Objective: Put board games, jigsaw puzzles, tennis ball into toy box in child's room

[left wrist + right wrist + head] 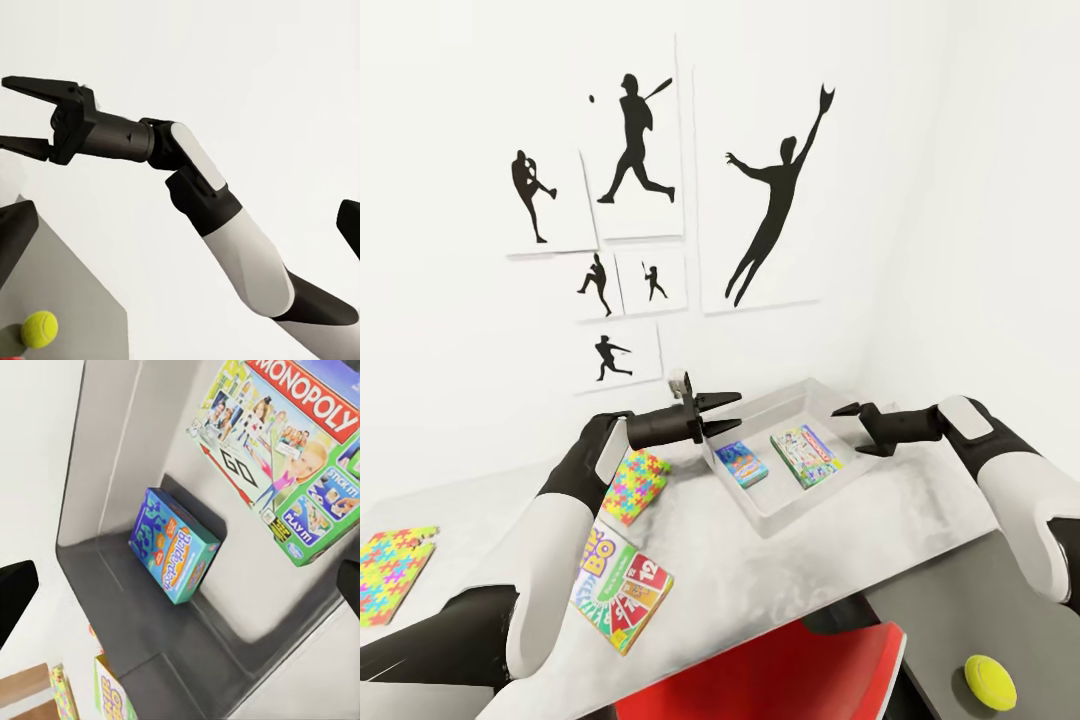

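Both your grippers, left (732, 403) and right (842, 409), have their fingers wide and empty over the toy box (758, 512), with Monopoly (806, 455) and the blue game (741, 463) inside. Skip-Bo (620, 587) lies near the table (760, 590) edge, so a sloppy grab could knock it off.

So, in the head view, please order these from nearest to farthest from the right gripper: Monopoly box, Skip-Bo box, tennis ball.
From the right gripper:
1. Monopoly box, inside the toy box, just below the gripper.
2. Skip-Bo box, on the light table top, toward the left arm.
3. Tennis ball, on the dark corner section, near the robot.
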{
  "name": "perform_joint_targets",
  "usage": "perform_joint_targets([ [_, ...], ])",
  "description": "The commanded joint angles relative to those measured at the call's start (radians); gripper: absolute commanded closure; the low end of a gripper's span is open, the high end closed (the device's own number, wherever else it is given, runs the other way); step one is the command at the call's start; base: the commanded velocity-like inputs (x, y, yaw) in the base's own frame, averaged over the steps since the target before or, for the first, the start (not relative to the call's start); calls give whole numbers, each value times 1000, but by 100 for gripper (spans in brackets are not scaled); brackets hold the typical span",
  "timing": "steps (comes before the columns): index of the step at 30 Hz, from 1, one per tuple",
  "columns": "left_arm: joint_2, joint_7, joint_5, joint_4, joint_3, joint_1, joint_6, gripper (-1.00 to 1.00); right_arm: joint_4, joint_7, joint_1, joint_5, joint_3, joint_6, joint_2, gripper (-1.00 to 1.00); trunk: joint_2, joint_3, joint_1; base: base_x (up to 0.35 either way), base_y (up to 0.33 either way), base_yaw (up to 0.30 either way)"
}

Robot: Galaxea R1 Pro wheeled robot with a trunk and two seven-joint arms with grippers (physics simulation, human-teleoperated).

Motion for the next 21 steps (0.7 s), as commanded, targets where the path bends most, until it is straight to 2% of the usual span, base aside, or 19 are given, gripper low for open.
perform_joint_targets([
  [1,-1,-3,-3,0,3,-1,6,-100,-6,5,0,3,3,3,-2,-100,-1,0,0,0,0,0],
  [10,5,-3,-3,0,5,2,3,-100,-149,5,43,0,6,3,-3,-100,-1,15,0,0,0,0],
  [14,16,-3,-4,0,4,4,3,-100,-164,4,68,0,4,3,-4,-100,-1,22,0,-19,0,0],
  [21,29,-2,-8,0,4,7,3,-100,-168,4,99,1,3,3,-4,-100,-1,33,0,-179,0,0],
])
